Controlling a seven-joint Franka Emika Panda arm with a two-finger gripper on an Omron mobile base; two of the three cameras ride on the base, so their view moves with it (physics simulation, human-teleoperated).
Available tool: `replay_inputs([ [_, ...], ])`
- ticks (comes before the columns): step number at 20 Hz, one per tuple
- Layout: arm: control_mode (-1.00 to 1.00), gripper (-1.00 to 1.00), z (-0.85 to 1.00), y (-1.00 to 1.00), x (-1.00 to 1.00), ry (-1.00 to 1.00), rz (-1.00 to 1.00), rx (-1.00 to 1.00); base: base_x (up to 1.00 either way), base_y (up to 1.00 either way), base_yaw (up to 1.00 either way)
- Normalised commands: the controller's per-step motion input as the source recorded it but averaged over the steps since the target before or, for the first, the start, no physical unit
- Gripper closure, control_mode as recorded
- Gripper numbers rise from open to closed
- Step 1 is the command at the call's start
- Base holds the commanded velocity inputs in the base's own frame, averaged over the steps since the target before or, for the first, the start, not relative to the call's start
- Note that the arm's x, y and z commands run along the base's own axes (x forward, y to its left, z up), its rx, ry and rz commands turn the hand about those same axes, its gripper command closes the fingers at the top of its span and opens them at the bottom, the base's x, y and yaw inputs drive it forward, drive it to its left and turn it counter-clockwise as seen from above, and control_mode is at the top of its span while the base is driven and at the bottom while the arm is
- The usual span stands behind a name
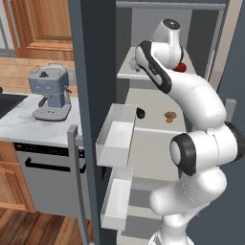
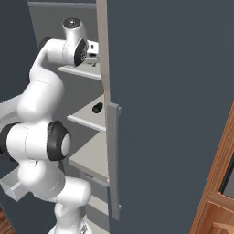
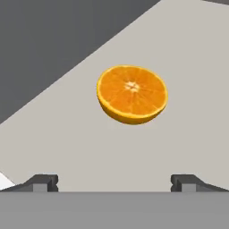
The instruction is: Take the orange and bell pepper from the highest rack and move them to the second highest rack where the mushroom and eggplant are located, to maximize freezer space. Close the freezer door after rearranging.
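The orange (image 3: 132, 94) (a half, cut face up) is seen lying on the pale surface of the highest rack (image 3: 188, 53), ahead of the gripper (image 3: 114, 182) and centred between its two dark fingertips (image 3: 42, 182), with clear shelf between fruit and tips. The jaws are spread wide and nothing is held. On the orange's shelf, a red object, likely the bell pepper (image 1: 180, 67), is glimpsed behind the arm's wrist. One shelf below the orange, on the second highest rack (image 1: 153, 103), a dark eggplant (image 1: 140, 113) and a brown mushroom (image 1: 170, 116) are set near each other. The freezer door (image 2: 169, 114) is standing open.
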Motion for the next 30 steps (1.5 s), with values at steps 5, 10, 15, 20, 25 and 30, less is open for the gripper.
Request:
replay_inputs([
  [5, -1.00, -1.00, 0.00, 0.00, 0.37, 0.00, 0.00, 0.00, 0.00, 0.00, 0.00],
  [10, -1.00, -1.00, 0.00, 0.00, 0.36, 0.00, 0.00, 0.00, 0.00, 0.00, 0.00],
  [15, -1.00, -1.00, 0.00, 0.00, 0.34, 0.00, 0.00, 0.00, 0.00, 0.00, 0.00],
  [20, -1.00, -1.00, 0.00, 0.00, 0.32, 0.00, 0.00, 0.00, 0.00, 0.00, 0.00],
  [25, -1.00, -1.00, -0.02, 0.00, 0.23, 0.00, 0.00, 0.00, 0.00, 0.00, 0.00],
  [30, -1.00, 1.00, -0.07, 0.02, 0.10, 0.00, 0.00, -0.03, 0.00, 0.00, 0.00],
])
